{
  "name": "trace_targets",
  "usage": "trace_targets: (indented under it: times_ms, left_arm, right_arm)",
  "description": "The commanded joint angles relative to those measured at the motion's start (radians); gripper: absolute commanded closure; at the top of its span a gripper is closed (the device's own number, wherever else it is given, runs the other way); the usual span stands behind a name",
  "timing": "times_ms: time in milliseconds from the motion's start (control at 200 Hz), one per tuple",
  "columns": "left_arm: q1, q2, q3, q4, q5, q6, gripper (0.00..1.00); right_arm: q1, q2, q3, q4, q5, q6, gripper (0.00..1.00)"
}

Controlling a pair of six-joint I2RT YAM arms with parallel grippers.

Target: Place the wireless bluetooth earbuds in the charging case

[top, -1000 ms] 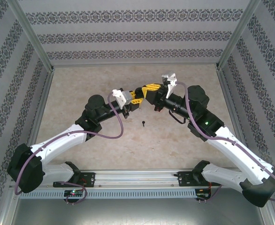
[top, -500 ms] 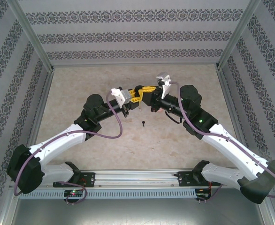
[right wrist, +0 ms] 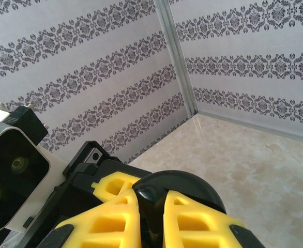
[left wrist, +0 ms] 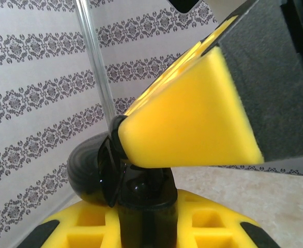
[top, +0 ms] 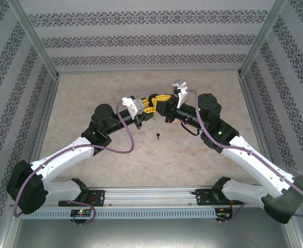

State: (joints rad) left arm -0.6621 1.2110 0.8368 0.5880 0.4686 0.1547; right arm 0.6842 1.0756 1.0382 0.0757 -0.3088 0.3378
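Still, left end effector [left wrist: 146,223], right end effector [right wrist: 151,219] clamp charging case [left wrist: 89,173], right shifted left

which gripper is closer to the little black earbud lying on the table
Left, by the top view. The left gripper hangs just beyond the black earbud, slightly to its left; the right gripper sits farther back, both closed on a black case.
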Motion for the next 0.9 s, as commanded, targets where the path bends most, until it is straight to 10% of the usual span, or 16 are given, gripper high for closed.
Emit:
trace_targets:
  times_ms: [0, 669, 894]
  left_arm:
    - [-0.024, -0.03, 0.038, 0.024, 0.023, 0.017, 1.0]
    - [-0.025, -0.031, 0.056, 0.019, -0.044, -0.024, 1.0]
    - [-0.025, -0.015, 0.056, 0.019, -0.045, -0.038, 1.0]
  right_arm:
    - [-0.006, 0.01, -0.007, 0.033, -0.013, 0.01, 0.86]
    - [-0.014, 0.023, -0.001, -0.131, -0.152, -0.108, 0.86]
    - [-0.021, 0.026, 0.028, -0.142, -0.045, -0.072, 0.6]
